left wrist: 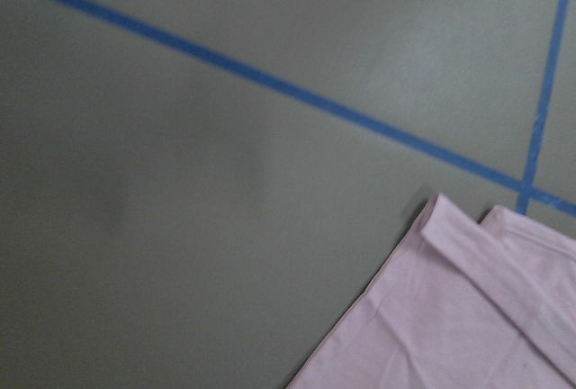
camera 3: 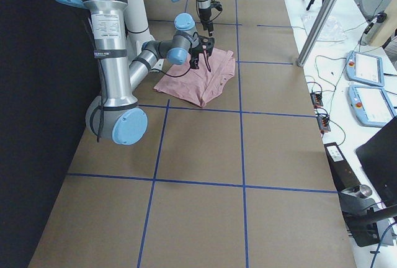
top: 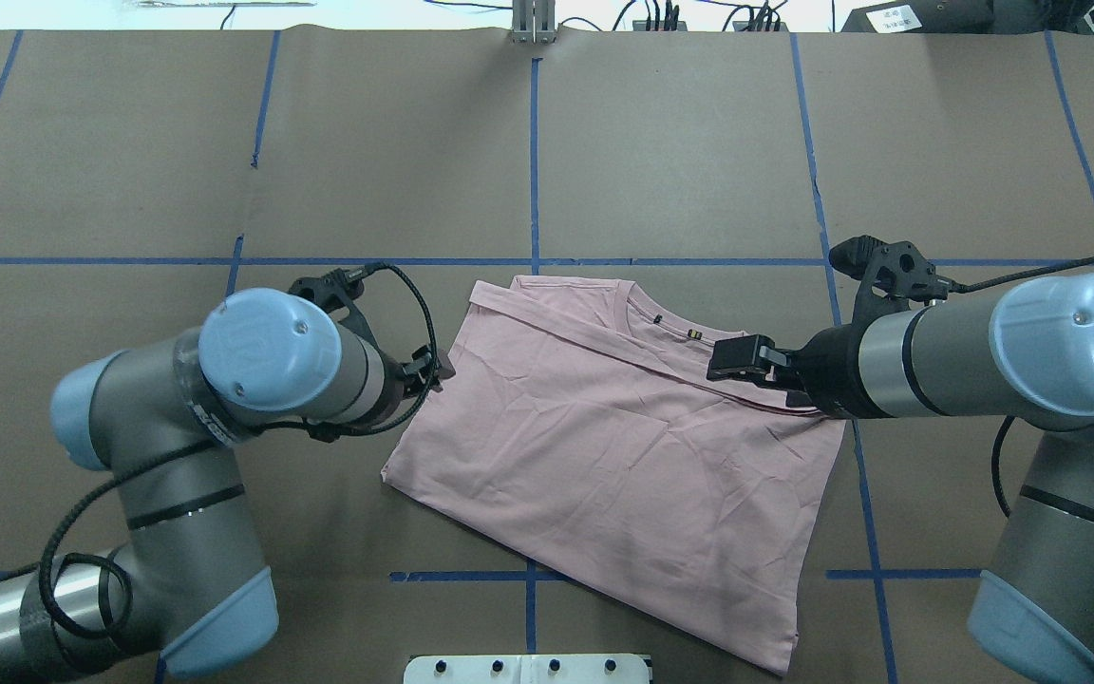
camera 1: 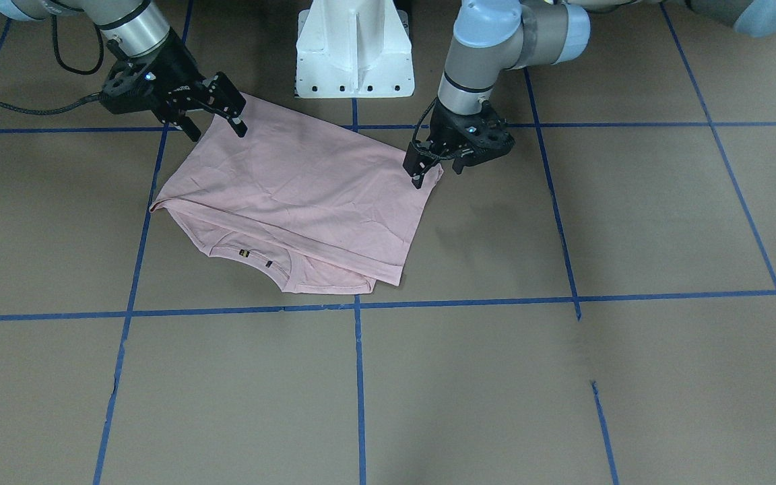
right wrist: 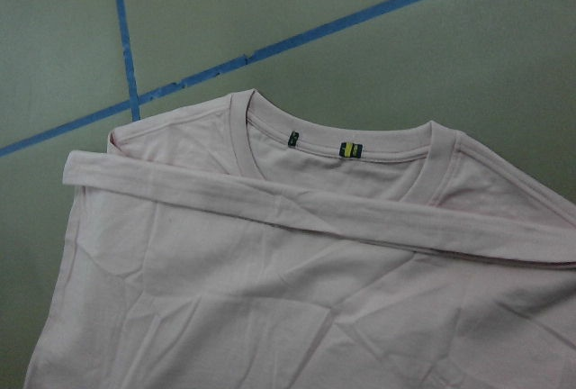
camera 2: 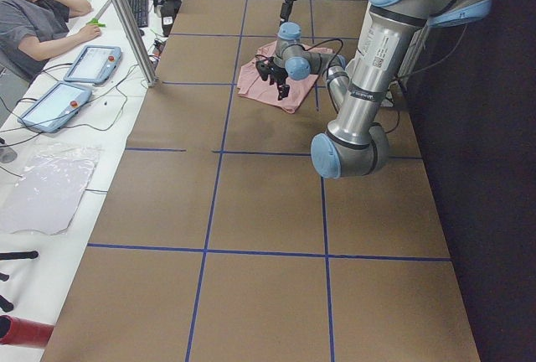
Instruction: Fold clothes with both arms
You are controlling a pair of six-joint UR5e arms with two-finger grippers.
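Nearest, the limp, light pink T-shirt (camera 1: 307,195) lay folded, probably best pinched at its robot-side corners, where left gripper (camera 1: 438,172) and right gripper (camera 1: 217,131) hung spread.

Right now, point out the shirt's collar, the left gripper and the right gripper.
collar (right wrist: 320,147), right wrist view, on the neckband between the two tags.
left gripper (camera 1: 436,170), front-facing view, midway between its fingertips.
right gripper (camera 1: 216,128), front-facing view, midway between its fingertips.
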